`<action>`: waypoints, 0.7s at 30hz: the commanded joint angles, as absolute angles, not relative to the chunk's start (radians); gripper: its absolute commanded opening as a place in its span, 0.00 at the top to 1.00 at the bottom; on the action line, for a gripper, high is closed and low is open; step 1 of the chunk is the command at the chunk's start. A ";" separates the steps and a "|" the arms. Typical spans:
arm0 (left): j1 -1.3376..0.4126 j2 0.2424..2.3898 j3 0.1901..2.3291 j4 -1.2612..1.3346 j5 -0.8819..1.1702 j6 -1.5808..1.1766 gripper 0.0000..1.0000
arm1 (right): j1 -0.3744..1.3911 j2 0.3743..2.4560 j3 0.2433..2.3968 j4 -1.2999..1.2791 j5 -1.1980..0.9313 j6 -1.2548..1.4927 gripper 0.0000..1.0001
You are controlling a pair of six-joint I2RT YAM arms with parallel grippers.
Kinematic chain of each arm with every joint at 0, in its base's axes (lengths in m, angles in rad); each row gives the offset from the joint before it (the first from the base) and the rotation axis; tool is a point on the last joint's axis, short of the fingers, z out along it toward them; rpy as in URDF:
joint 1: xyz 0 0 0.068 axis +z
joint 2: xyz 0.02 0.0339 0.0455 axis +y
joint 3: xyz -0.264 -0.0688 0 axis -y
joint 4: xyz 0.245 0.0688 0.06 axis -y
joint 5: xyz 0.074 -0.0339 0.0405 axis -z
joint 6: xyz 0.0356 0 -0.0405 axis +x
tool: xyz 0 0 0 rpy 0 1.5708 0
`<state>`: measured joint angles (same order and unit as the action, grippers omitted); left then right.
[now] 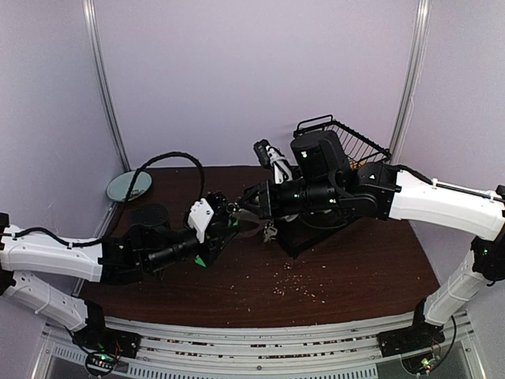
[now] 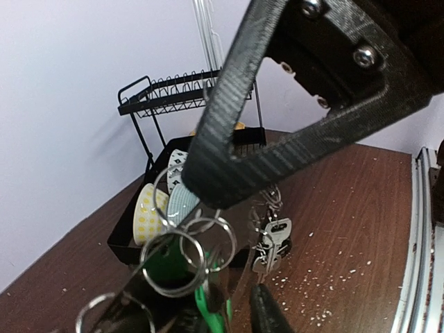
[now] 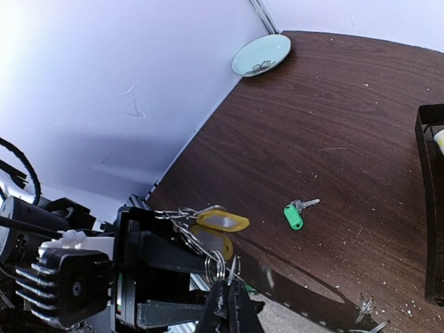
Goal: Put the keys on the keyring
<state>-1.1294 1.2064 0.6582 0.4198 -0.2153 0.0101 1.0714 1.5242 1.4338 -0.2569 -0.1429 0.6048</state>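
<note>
Keyring [image 2: 157, 194], probably stiff, springy wire, hangs above the middle of the table [image 1: 355, 268], pinched by the right gripper [image 3: 227, 291], whose fingers are pressed together. Light, slippery keys [image 2: 272, 243] dangle beneath; their flat heads look best to grasp. Whether the left gripper [image 1: 229, 221] is closed, I cannot tell. A green-tagged key [image 3: 296, 214] lies loose to the left.

Top view: soft, even overhead light, lilac cast on wall [image 1: 237, 71]. Dark desk [image 1: 355, 268] underexposed, faint soft shadows near centre. Poles [image 1: 101, 87] bow toward picture edges.
Left wrist view: key rings [image 2: 173, 260] out of focus up close. Rack [image 2: 166, 94] at far edge sharp, faint shadow on wall.
Right wrist view: wall blown out beyond left edge. Plate [image 3: 261, 54] near far left corner washed pale. Right pincer [image 3: 227, 309] tips blurred.
</note>
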 commanded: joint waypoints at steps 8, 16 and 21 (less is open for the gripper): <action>-1.125 1.178 0.662 0.515 -0.310 0.026 1.00 | 1.069 1.511 1.468 -0.292 -0.160 0.588 1.00; -1.125 1.196 0.678 0.413 -0.429 0.088 1.00 | 1.066 1.536 1.523 -0.456 -0.223 0.545 1.00; -1.124 1.186 0.674 0.405 -0.443 0.089 1.00 | 1.061 1.554 1.559 -0.540 -0.280 0.525 1.00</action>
